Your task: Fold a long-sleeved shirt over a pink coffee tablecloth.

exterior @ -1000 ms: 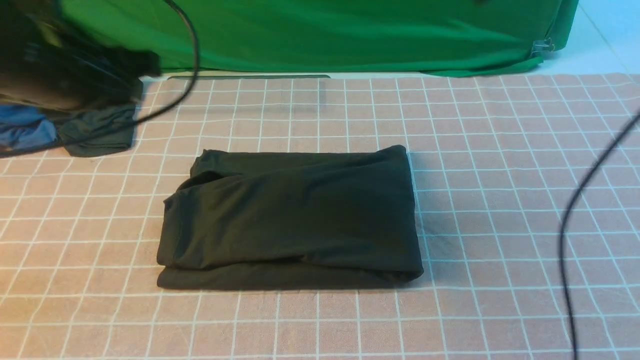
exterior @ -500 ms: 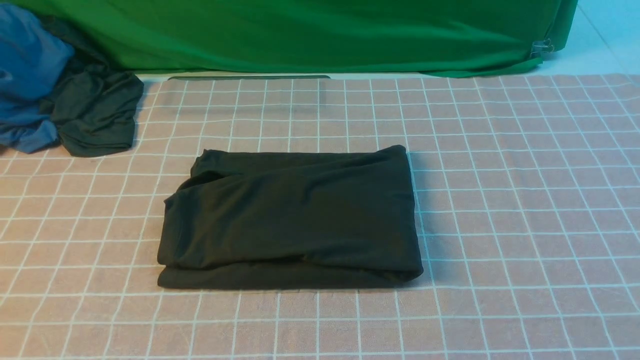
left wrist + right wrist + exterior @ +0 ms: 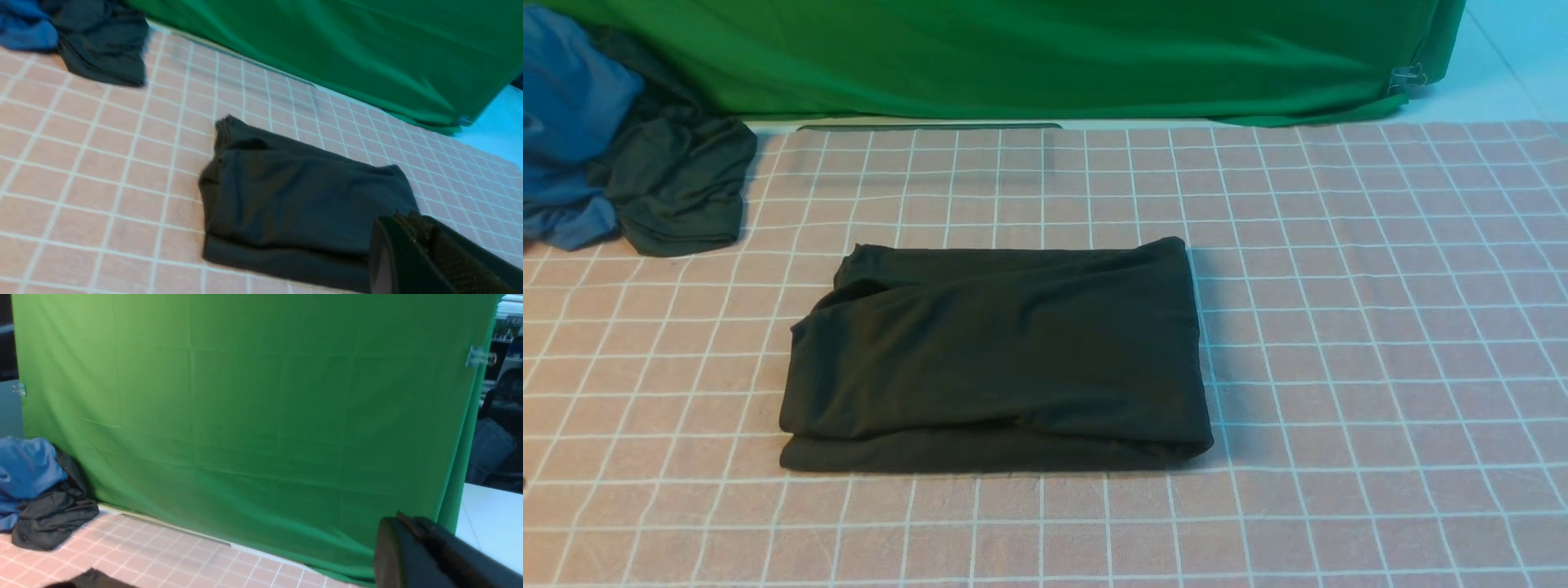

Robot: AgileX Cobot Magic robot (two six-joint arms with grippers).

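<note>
The long-sleeved shirt (image 3: 996, 359) lies folded into a black rectangle in the middle of the pink coffee tablecloth (image 3: 1339, 286), with no print showing. Neither gripper shows in the front view. In the left wrist view my left gripper (image 3: 405, 215) hangs shut and empty above the near right corner of the shirt (image 3: 302, 196), clear of the pink cloth (image 3: 102, 163). My right gripper (image 3: 400, 515) is raised and shut on nothing, facing the backdrop. Only a corner of the shirt (image 3: 90, 580) shows in that view.
A green cloth backdrop (image 3: 1045, 57) hangs along the far edge, held by a clip (image 3: 1409, 77). A blue garment (image 3: 564, 106) and a smaller dark garment (image 3: 678, 188) lie heaped at the far left corner. Bare white tabletop (image 3: 1503, 73) shows at the far right.
The left arm at the far left and the cable at the right have left the front view. The heap of garments is uncovered. The folded shirt has not moved.
</note>
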